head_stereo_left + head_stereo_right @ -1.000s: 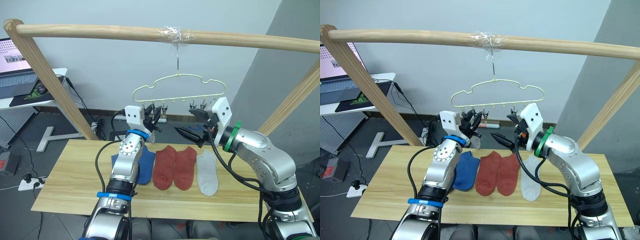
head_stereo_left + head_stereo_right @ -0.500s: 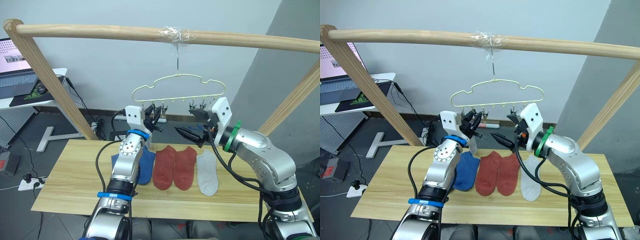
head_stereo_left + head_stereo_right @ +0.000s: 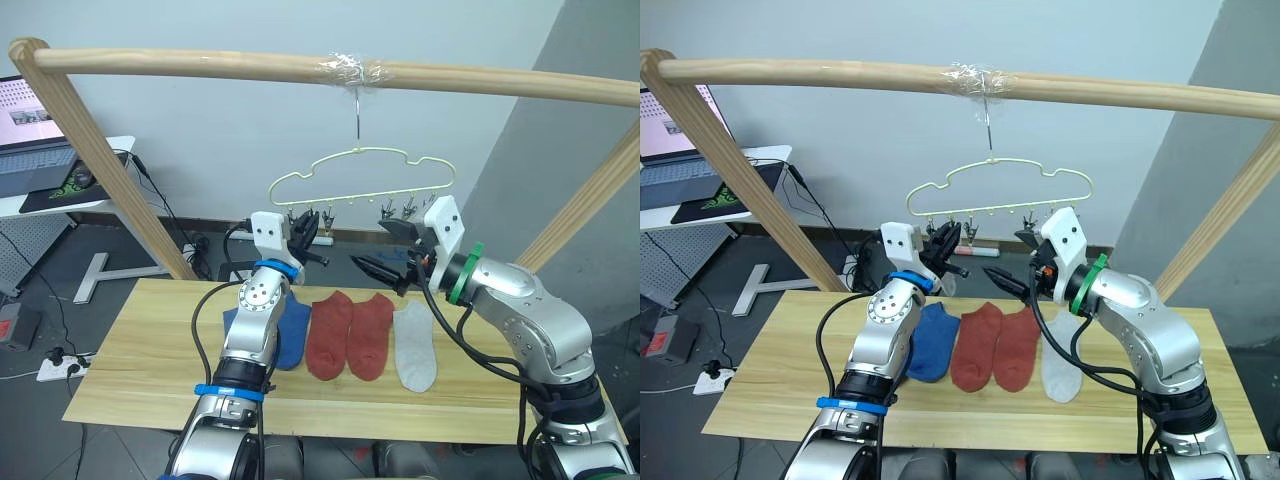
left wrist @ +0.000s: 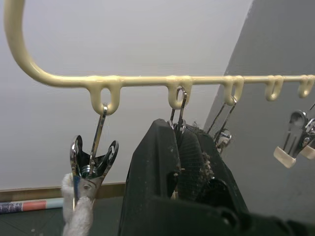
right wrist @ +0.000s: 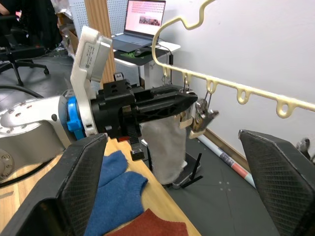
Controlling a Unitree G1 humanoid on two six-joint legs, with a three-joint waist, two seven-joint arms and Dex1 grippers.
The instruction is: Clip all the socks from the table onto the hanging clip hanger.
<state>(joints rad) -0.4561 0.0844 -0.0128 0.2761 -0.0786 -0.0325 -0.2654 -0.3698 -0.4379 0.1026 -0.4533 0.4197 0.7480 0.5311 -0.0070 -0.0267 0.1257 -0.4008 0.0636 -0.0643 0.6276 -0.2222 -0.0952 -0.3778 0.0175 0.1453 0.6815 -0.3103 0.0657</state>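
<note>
A: What has moved since a second ago?
B: Only the left gripper's fingers, which have closed, and the clip hanger (image 3: 360, 152). It has swung slightly to the robot's right. Both arms are about where they were.

A: Nearest things first.
B: The table (image 3: 130, 370) has socks laid flat in a row. Two blue socks lie on the robot's left, partly behind the left arm. Next come two rust-red socks (image 3: 328, 340) (image 3: 371, 335), touching side by side. A light grey sock (image 3: 415, 348) lies just beside them on the right.

A: Left gripper?
B: The left gripper (image 4: 178, 129) is raised at the hanger's lower bar. Its fingers (image 4: 150, 162) are pressed together, pinching the second clip (image 4: 179, 105) from the hanger's end. That clip's wire drops in between them.

A: Any sock hung already?
B: Yes, another light grey sock (image 5: 167, 147) hangs from the end clip (image 4: 91, 162), just beside the left fingertips.

A: Right gripper?
B: The right gripper (image 3: 385, 245) is up near the hanger's right clips. Its fingers (image 5: 273, 172) are spread wide and hold nothing.

A: Farther back?
B: The hanger's hook sits on the wooden pole (image 3: 200, 65) under clear tape. A laptop (image 3: 30, 140) stands on a white desk (image 3: 95, 195) on the far left.
</note>
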